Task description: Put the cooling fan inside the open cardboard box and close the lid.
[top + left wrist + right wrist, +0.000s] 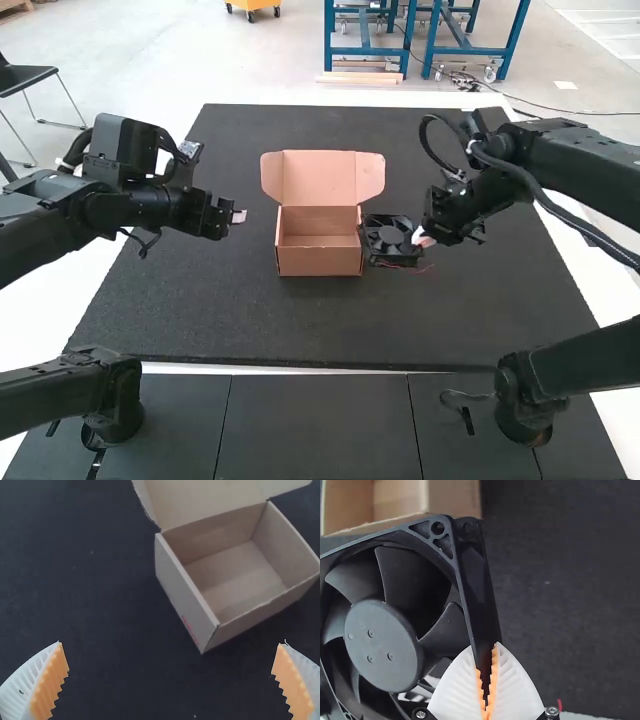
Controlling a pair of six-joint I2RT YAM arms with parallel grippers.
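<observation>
The right hand [487, 692] is gripping the cooling fan [388, 242] by one thin side of its black frame, with the orange pads [481, 680] pinching the rim. The fan is tilted with its face up, just beside the right wall of the cardboard box [318, 245] and seemingly touching it.

The pickup step looks to be in hand. The next move is calling for a lift high enough to clear that wall's top edge, then a short carry leftward and a lowering into the empty cavity. The lid [322, 177] is standing up at the far side, leaving the mouth open from above.

The left hand [228, 218] is hovering with fingers spread wide, well left of the box, leaving room.
</observation>
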